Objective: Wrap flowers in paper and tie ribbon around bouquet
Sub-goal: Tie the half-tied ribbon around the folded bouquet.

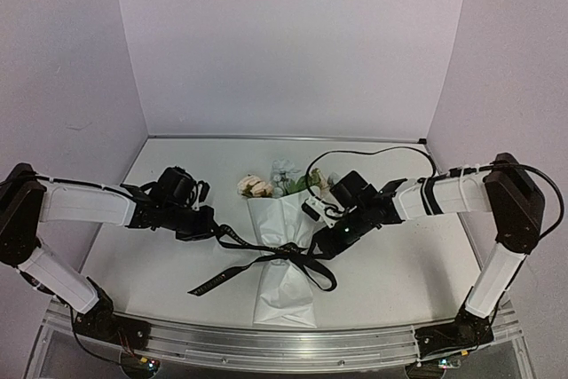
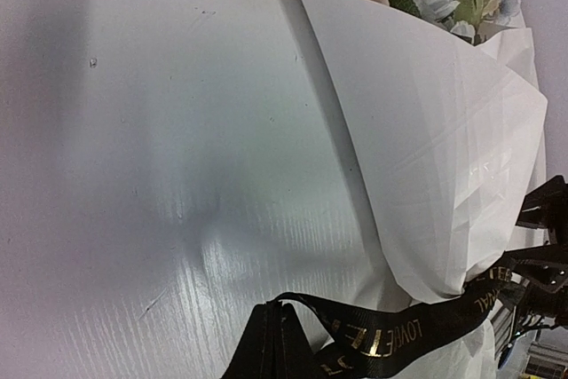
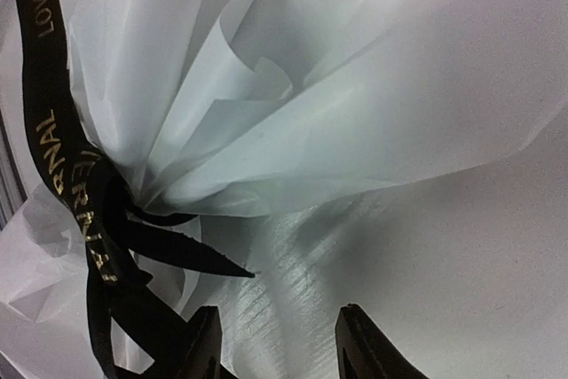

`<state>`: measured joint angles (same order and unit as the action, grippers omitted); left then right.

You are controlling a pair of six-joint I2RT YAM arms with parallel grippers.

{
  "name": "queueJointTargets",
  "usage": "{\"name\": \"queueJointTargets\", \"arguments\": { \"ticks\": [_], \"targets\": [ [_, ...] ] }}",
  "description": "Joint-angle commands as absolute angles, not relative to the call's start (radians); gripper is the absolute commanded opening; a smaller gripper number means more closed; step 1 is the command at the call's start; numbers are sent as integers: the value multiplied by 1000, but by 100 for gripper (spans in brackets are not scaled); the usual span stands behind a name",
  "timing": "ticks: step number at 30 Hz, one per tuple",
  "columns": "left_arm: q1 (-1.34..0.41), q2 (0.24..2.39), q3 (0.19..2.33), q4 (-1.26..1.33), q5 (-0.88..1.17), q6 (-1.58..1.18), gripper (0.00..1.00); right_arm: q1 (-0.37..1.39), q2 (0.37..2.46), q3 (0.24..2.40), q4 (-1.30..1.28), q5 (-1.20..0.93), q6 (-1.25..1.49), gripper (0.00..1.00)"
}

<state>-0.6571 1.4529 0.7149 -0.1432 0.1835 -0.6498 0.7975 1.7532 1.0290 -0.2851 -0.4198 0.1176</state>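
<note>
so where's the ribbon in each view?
Top external: ribbon at centre, crossing the waist of the paper, with tails to both sides.
Left wrist: ribbon along the bottom edge, centre to right, lettering showing.
Right wrist: ribbon down the left edge to the knot.
Shared landmark: the white paper cinched under it.

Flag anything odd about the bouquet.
The ribbon is cinched round the paper, but its tails sprawl unevenly over the table, and the paper bunches up at the tie. Nothing looks spilled.
</note>
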Motion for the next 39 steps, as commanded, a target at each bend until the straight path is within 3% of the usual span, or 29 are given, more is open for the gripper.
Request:
{"name": "queueJointTargets", "arguments": {
  "ticks": [1,11,22,28,34,39],
  "targets": [
    [-652,1460,755,-122,194,-626,0,809,1779,1012,-161,-461,20,50],
    [-653,1463,774,-117,232,-615,0,839,1808,1033,-144,-472,-59,59],
    [-660,1468,781,-111,250,-617,0,856,1837,1065,-136,-454,-46,50],
    [-669,1468,784,-109,258,-615,0,861,1828,1068,-135,-454,-16,34],
    [-671,1462,779,-105,261,-617,0,862,1814,1061,-136,-460,49,2],
    [-673,1441,769,-95,263,-617,2,863,1783,1040,-150,-438,81,0]
  ]
}}
